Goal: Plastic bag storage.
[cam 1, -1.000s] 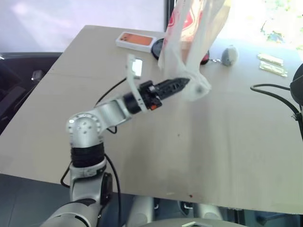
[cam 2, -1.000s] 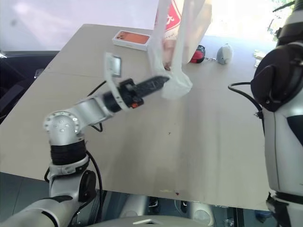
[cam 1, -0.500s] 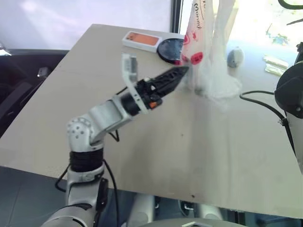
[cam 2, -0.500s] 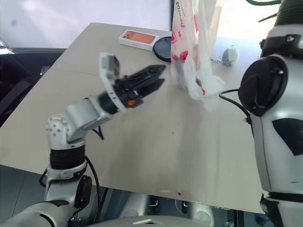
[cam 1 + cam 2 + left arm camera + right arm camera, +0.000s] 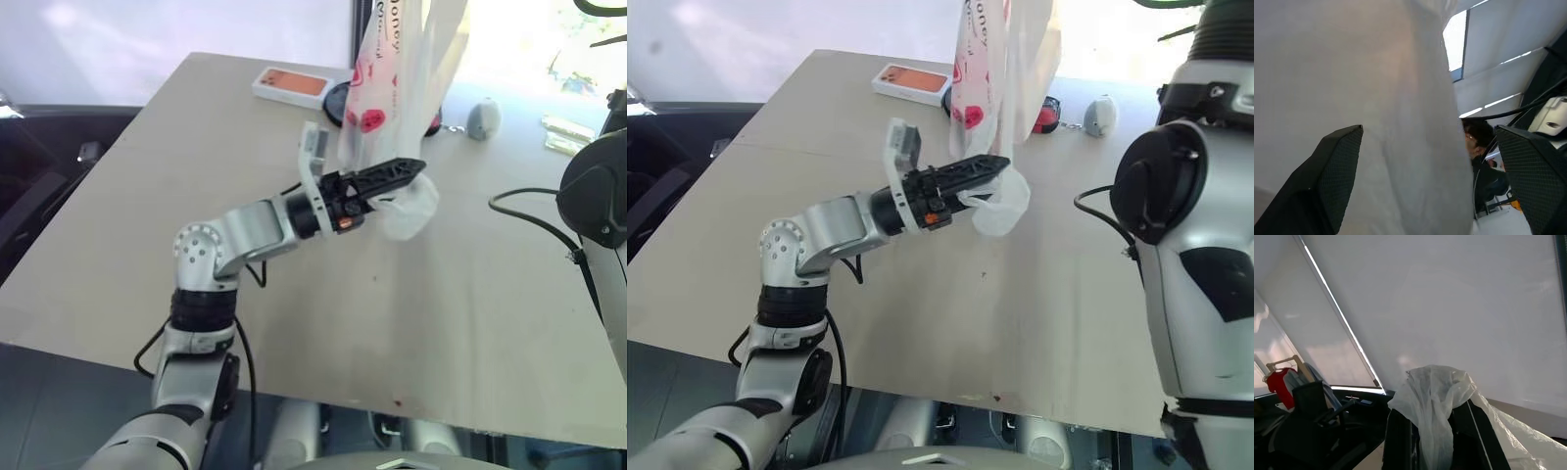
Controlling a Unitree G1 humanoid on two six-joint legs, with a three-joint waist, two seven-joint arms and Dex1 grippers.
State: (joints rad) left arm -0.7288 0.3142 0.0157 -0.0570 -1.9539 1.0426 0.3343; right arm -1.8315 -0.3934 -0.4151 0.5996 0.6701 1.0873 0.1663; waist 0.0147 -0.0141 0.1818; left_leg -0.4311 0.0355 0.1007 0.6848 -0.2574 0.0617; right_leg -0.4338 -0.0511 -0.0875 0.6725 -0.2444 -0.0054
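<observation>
Now, from the head camera, your left hand (image 5: pixel 397 176) has swung back under the hanging plastic bag (image 5: pixel 397 88) above the counter (image 5: pixel 460 294). Left wrist: spread wide around the bag. Right wrist: your right hand (image 5: pixel 1437 431) pinches its top.

Partly legible red letters "oney" on the plastic bag (image 5: pixel 392 59)

room: tan table (image 5: pixel 470 323) | bright window (image 5: pixel 1449 303) (blinds down) | dark floor (image 5: pixel 59 392)
</observation>
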